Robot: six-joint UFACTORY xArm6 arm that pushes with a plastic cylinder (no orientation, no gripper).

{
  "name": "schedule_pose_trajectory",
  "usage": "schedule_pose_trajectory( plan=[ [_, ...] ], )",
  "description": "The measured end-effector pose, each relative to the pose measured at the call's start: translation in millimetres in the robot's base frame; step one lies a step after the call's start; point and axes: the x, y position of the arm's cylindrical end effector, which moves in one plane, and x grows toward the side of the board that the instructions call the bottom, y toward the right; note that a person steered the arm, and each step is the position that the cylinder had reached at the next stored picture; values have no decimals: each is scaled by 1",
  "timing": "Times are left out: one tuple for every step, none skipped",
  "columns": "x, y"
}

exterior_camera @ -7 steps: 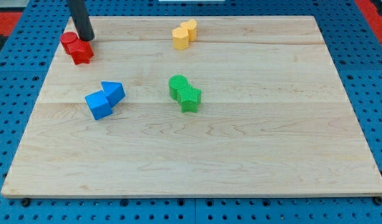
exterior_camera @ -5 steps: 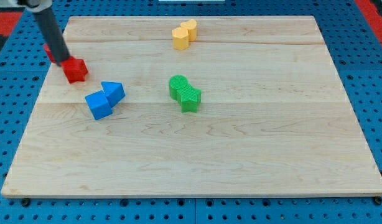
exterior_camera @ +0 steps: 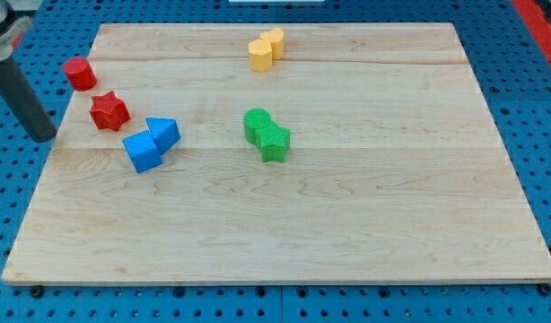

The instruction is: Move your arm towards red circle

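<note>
The red circle (exterior_camera: 79,73) sits at the board's left edge near the view's top left. A red star (exterior_camera: 109,110) lies just below and right of it, apart from it. My tip (exterior_camera: 45,138) is at the left edge of the board, below and left of the red circle and left of the red star, touching neither block.
A blue cube (exterior_camera: 142,151) and a blue triangle (exterior_camera: 163,133) touch each other right of my tip. A green circle (exterior_camera: 256,123) and green star (exterior_camera: 275,141) sit mid-board. Two yellow blocks (exterior_camera: 266,48) sit at the top. The wooden board (exterior_camera: 347,215) lies on a blue pegboard.
My tip swept from the red blocks down and left to the board's left edge. The red circle and star were pushed left and down and now lie apart.
</note>
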Motion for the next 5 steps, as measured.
schedule_pose_trajectory(
  plan=[
    [0,0],
    [-17,1],
    [-49,0],
    [-71,0],
    [-93,0]
  ],
)
